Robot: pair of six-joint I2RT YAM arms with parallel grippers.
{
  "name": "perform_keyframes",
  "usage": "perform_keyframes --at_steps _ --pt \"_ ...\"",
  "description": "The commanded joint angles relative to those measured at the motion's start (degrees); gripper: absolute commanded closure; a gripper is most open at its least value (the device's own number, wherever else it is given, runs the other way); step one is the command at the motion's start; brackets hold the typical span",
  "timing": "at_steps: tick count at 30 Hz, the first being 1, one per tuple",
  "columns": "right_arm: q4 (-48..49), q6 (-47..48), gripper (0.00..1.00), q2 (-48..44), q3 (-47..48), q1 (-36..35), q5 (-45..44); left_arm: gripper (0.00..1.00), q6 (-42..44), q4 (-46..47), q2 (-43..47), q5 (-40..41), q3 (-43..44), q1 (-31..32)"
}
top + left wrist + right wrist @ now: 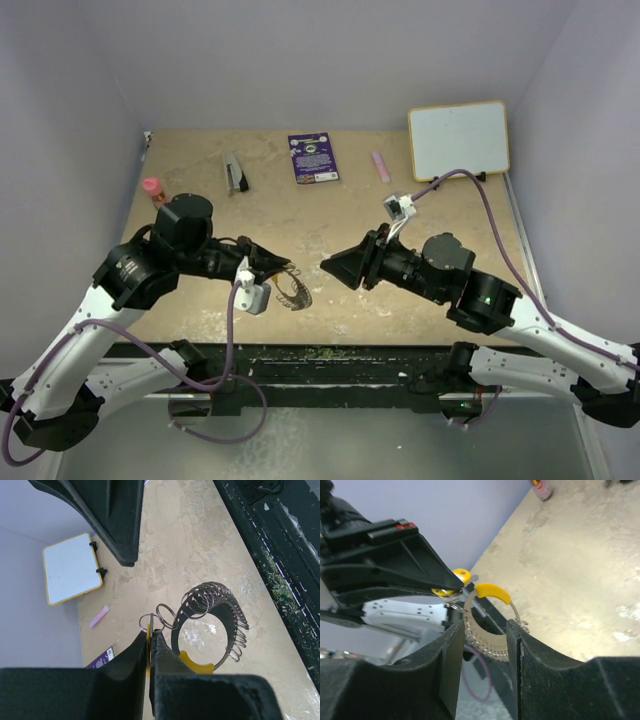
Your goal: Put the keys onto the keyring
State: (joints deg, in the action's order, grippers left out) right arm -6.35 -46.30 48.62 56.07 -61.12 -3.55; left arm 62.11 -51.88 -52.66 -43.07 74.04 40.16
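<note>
Keyring: dangling off the keys, high above the worktop
Left tool: pinched tight on the keys
Right tool: fingers apart, just short of it

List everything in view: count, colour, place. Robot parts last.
keys: two heads showing, yellow, clamped at the left pincer's tip
keyring: one, silvery loop strung with small rings plus a yellow segment, by the left pincer's tip
whiteboard: one, white with yellow frame, far right corner
card: one, purple, far middle
stick: one, pink, left of the whiteboard
tool: one, grey and black, far left
bottle: one, pinkish red, left edge
table: one, tan
left pincer: one, black, shut on the keys
right pincer: one, black, open, facing the keyring
</note>
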Motion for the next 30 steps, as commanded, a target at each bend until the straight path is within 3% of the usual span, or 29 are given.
perform_keyframes --at_steps 1,10,17,30 --pt "8.43 14.85 0.57 -0.09 -2.66 0.05 3.02 0.97 1.14 2.47 -0.29 -2.19 1.31 -0.03" --pt "18.07 26.45 0.52 3.19 -3.39 0.05 13.06 0.97 3.23 -0.96 -3.09 -6.42 3.24 -0.07" --pt "16.42 28.99 0.6 6.15 -1.1 0.0 18.65 0.97 4.07 -1.9 -3.56 -5.7 4.8 -0.08" --pt "19.17 30.12 0.69 7.22 -1.74 -0.13 19.52 0.97 4.02 -3.38 -4.18 -8.19 5.77 -0.08"
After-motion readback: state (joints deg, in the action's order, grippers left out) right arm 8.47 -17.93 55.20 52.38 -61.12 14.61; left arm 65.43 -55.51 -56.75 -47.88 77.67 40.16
